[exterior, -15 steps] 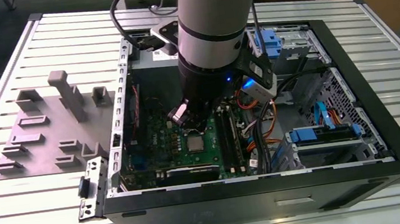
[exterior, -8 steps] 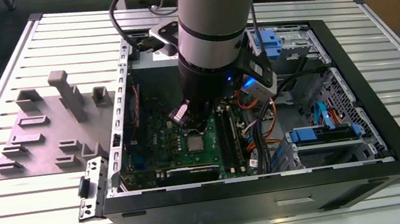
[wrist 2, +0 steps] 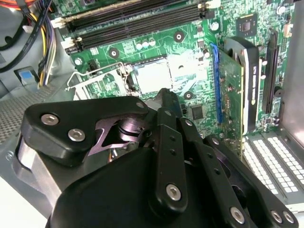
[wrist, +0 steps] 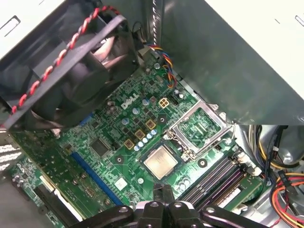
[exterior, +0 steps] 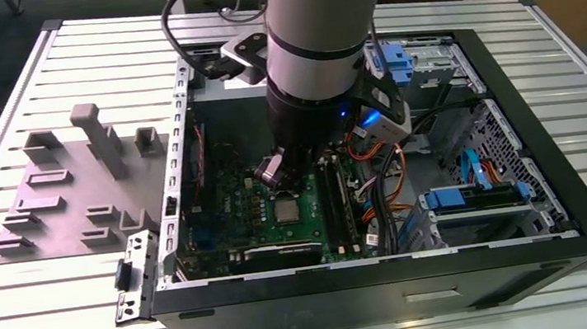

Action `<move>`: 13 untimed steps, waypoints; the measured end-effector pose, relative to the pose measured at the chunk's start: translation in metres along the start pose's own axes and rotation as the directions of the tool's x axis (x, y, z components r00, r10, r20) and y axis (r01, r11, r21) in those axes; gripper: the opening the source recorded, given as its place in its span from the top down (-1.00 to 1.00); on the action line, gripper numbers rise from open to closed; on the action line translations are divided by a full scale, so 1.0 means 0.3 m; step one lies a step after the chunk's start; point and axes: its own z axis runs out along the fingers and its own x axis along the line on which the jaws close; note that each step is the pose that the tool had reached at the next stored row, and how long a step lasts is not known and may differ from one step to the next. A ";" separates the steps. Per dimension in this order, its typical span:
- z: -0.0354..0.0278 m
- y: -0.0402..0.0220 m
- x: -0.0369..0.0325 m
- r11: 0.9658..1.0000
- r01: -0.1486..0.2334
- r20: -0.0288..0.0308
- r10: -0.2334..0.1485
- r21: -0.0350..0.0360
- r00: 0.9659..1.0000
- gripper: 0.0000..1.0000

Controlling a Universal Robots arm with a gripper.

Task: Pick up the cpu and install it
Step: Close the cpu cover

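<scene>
Though the cpu [wrist: 160, 161] already lies in its socket, the job looks unfinished.
I hang just above it over the motherboard [wrist: 102, 147] inside the case [exterior: 397, 290], gripper [wrist: 164, 191] clenched on nothing, fingers pressed together. Placing seems done; the frame [wrist: 199, 126] stands open just beside the cpu, not yet clamped down over it.

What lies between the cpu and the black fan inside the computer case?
In the first wrist view, a cluster of small square and round components on the green motherboard lies between the cpu and the black fan.
</scene>
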 end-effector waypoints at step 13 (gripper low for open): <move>0.000 -0.006 -0.006 1.000 0.000 0.000 0.000 0.000 1.000 0.79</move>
